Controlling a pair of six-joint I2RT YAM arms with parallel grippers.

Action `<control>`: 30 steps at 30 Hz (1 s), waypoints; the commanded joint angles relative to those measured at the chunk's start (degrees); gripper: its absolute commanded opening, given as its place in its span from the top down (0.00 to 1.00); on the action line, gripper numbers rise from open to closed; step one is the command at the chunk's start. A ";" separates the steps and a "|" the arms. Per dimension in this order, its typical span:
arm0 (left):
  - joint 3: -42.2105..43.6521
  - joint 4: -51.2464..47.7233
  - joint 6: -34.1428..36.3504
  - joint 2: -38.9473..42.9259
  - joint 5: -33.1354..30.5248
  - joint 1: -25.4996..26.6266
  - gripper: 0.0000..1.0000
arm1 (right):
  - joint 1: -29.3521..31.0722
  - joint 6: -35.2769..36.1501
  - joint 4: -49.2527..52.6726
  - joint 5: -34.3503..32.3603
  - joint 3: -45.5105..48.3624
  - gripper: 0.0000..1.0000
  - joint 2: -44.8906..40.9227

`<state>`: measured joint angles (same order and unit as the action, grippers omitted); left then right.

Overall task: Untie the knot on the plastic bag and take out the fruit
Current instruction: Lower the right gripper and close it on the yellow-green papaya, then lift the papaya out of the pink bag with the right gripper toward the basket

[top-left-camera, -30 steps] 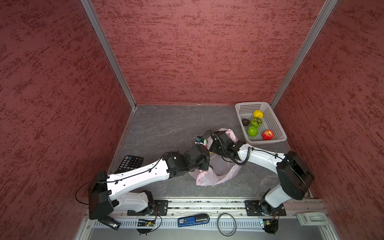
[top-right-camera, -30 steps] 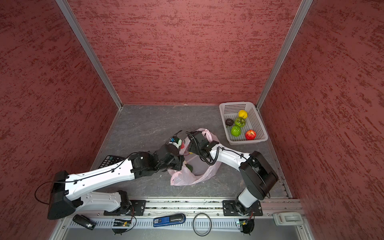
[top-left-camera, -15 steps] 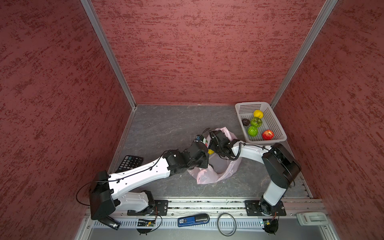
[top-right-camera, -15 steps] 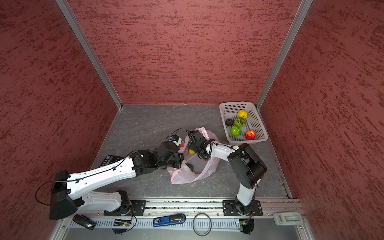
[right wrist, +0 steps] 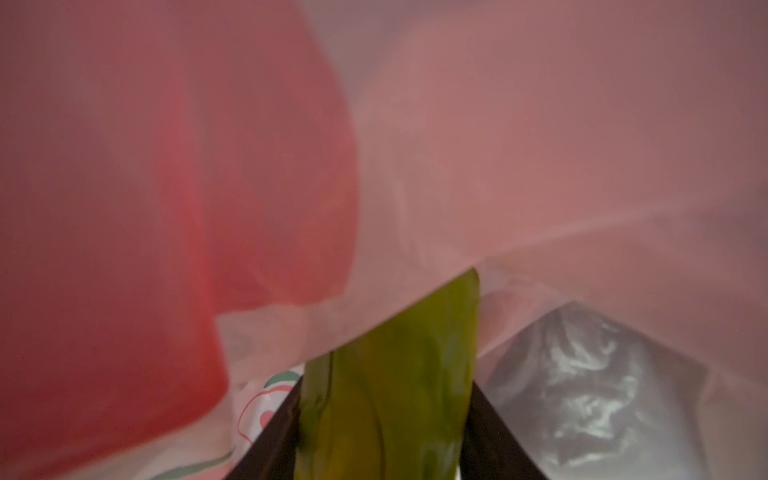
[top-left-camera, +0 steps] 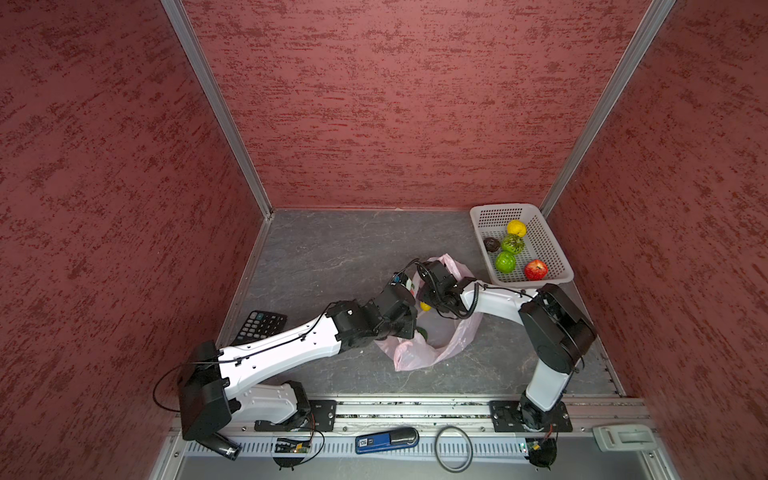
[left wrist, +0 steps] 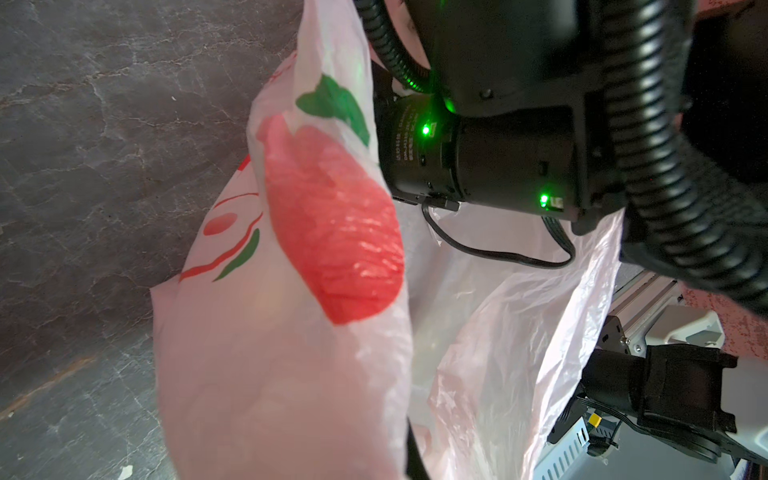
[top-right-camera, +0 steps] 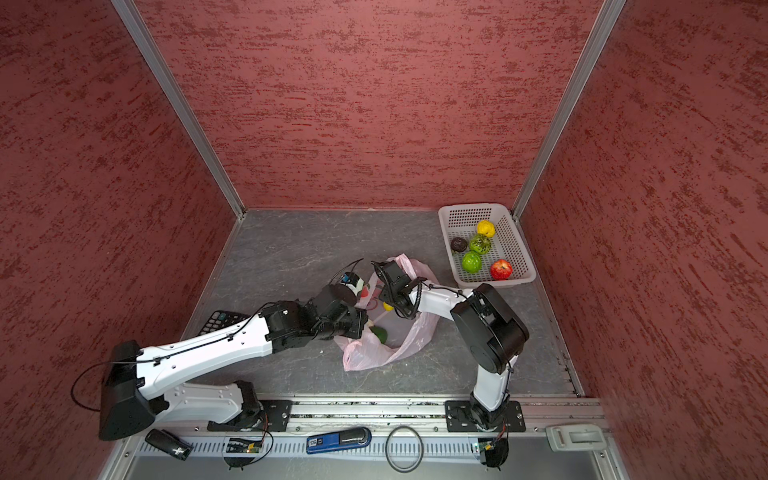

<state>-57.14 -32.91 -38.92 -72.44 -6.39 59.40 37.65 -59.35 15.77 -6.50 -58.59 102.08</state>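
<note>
Since a second ago the right arm's elbow has drawn in toward the plastic bag (top-left-camera: 419,357), and the right pincer (right wrist: 386,386) has dipped deeper into its open mouth. It now pinches one yellow-green fruit (right wrist: 395,332) between its dark fingers, still inside the bag. The left pincer (top-left-camera: 410,327) has stayed pressed together on the bag's left rim, holding that wall raised. The bag lies mid-counter, a green fruit also showing inside. The one white basket (top-left-camera: 494,218) in the far right corner holds five fruits as before: one yellow fruit (top-left-camera: 516,228), one dark brown fruit (top-left-camera: 492,244), two bumpy green fruits (top-left-camera: 513,243) (top-left-camera: 505,262) and one red fruit (top-left-camera: 536,269).
</note>
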 commanded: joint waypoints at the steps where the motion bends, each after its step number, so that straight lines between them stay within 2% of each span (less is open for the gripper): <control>1: 0.74 1.04 0.95 0.29 0.02 -0.51 1.00 | -0.19 -0.27 0.27 -0.99 0.43 0.55 -3.50; 10: 0.68 1.21 1.77 0.97 -1.32 -1.74 1.00 | 1.16 4.28 -0.26 8.45 3.27 0.57 -11.72; 18: 0.29 0.86 3.31 1.78 -1.65 -3.40 1.00 | 4.49 6.10 7.03 9.71 5.76 0.57 -21.56; 30: -0.25 0.87 4.35 1.62 -1.17 -4.03 1.00 | 6.44 9.63 14.50 12.72 5.26 0.56 -27.95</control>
<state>-56.97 -32.49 -35.51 -71.46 -7.18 55.61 43.11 -51.77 26.83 4.58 -53.06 76.58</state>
